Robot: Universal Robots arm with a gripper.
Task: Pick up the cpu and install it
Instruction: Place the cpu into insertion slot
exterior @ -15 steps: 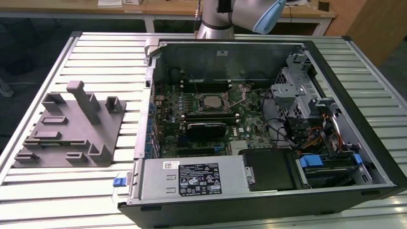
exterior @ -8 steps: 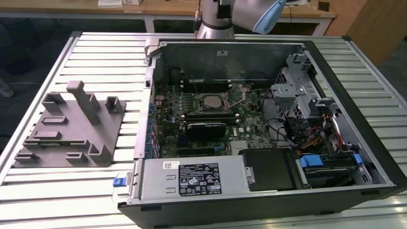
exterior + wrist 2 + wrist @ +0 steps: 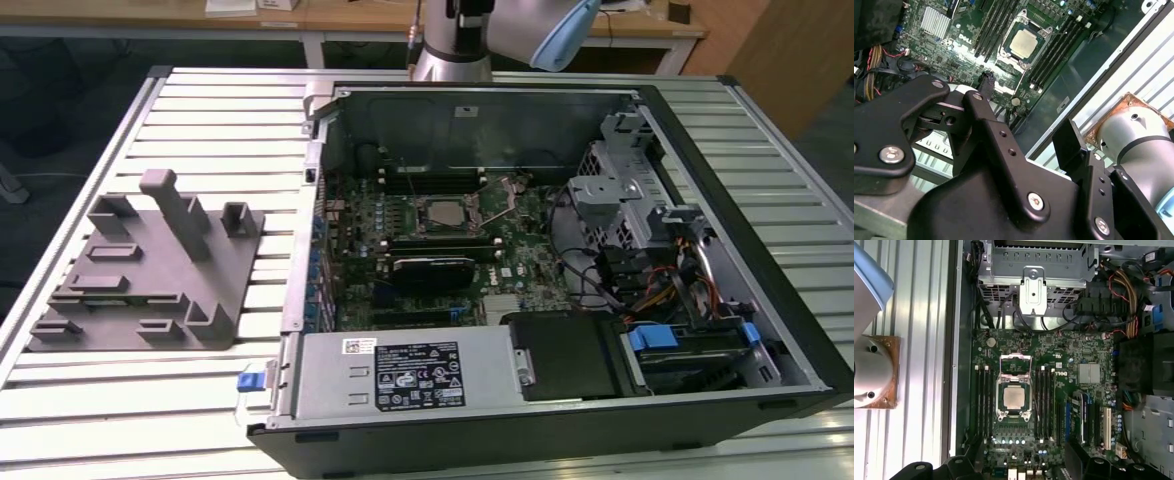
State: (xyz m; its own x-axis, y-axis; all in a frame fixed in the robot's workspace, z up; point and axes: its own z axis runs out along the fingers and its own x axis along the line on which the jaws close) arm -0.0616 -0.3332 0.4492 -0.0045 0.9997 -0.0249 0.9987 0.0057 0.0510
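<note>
slatted table [image 3: 200, 120], open computer case [image 3: 467, 125], cpu [image 3: 1014, 397] in socket [image 3: 1014, 416]

My arm [image 3: 457, 45] is cut off by the exterior view's top edge. In the second wrist view my gripper [image 3: 1004, 165] covers little of the motherboard [image 3: 944, 50]. In the exterior view the cpu [image 3: 442, 212] is too small to tell how it sits in its socket.

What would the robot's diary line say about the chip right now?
cpu: lying in its motherboard socket, nothing touching it | arm: raised over the open case, apart from cpu
</note>
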